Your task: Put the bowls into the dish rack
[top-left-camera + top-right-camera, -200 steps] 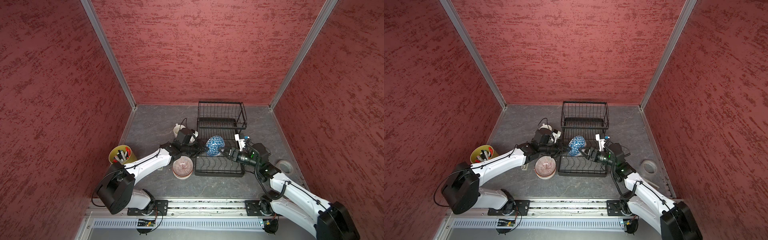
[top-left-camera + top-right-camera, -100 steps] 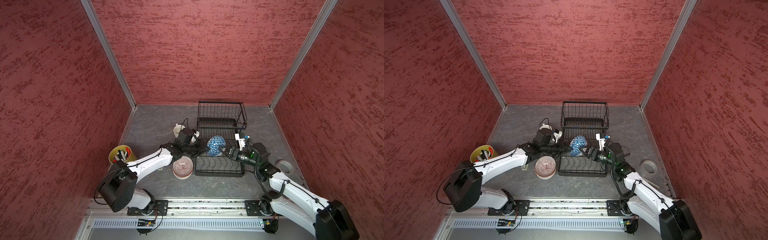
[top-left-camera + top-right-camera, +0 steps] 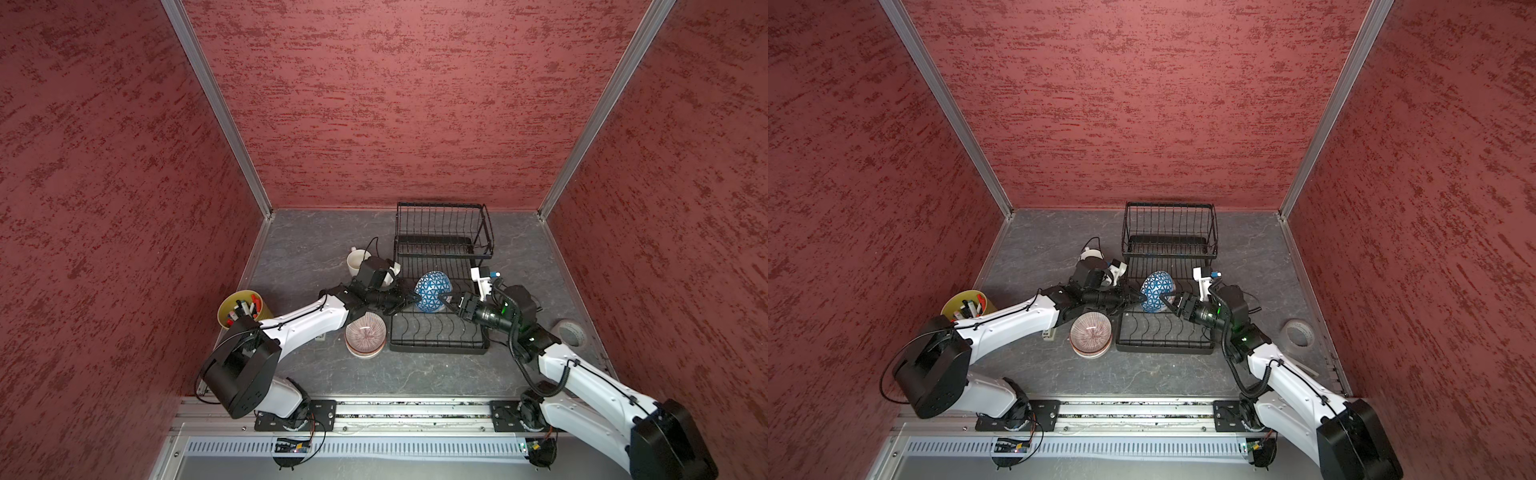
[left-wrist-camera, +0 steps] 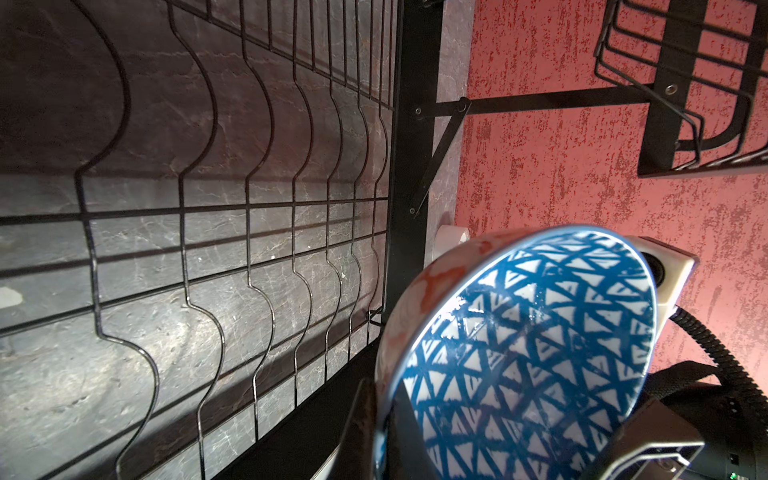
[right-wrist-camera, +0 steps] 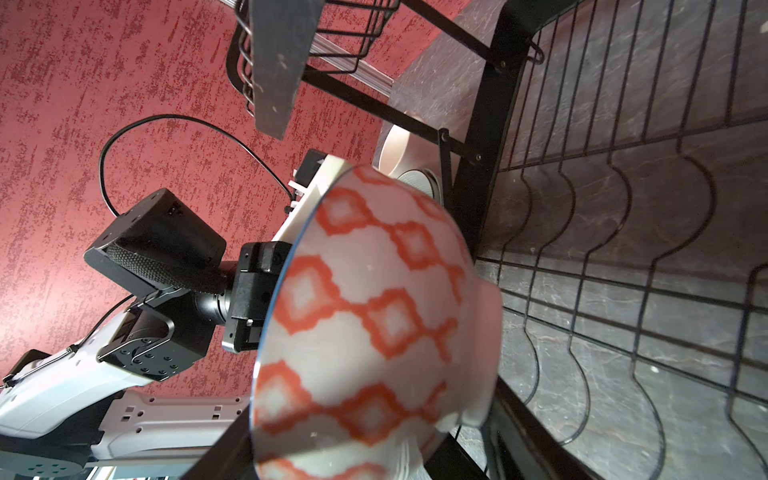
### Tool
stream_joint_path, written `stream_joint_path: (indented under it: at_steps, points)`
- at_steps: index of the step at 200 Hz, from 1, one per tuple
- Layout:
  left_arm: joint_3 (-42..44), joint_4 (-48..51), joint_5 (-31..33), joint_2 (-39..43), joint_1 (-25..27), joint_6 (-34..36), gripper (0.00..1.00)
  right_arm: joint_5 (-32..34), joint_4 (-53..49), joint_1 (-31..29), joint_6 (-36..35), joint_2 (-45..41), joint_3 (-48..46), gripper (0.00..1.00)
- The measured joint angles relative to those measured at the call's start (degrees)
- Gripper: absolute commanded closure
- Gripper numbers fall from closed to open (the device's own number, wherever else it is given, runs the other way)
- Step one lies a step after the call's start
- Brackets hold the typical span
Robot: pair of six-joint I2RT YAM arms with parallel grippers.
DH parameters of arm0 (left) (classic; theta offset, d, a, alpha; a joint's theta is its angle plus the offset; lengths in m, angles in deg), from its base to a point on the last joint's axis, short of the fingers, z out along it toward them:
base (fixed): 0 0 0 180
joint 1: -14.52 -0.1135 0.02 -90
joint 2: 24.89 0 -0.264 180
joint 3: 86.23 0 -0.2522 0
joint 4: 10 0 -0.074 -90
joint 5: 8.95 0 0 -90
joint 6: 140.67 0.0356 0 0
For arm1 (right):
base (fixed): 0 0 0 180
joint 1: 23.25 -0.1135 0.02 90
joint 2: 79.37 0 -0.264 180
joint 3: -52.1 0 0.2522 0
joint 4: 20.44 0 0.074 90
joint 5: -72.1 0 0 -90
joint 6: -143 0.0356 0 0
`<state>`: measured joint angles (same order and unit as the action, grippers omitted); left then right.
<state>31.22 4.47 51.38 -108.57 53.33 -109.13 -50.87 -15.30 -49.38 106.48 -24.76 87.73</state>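
Left end effector point(image 3: 412, 297) clamped shut; right end effector point(image 3: 448, 301) apparently parted; tips facing, near.

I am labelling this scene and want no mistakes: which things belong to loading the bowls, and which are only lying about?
Job: blue-triangle bowl, pink-striped bowl stack, dish rack.
Lying about: mug, marker pot, tape roll.

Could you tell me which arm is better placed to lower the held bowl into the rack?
Left, probably: the left gripper is shut on the bowl, held on edge over the dish rack; the right gripper is open beside it.
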Motion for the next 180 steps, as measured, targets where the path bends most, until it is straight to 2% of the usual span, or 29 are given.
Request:
stream_joint_path:
  at_steps: [89, 140, 154, 180]
  points:
    - [0.0, -0.57, -0.11, -0.66, 0.02, 0.31, 1.0, 0.87, -1.14, 0.0, -1.51, -0.07, 0.0, 0.39]
    - [0.0, -0.7, -0.22, -1.14, 0.04, 0.42, 0.96, 1.57, -1.86, 0.0, -2.51, -0.13, 0.0, 0.4]
    - [0.0, -0.79, -0.42, -1.53, 0.07, 0.42, 1.0, 1.75, -2.29, 0.0, -2.69, -0.13, 0.0, 0.4]
    - [0.0, -0.79, -0.5, -1.6, 0.07, 0.42, 1.0, 1.86, -2.58, 0.0, -2.93, -0.15, 0.0, 0.36]
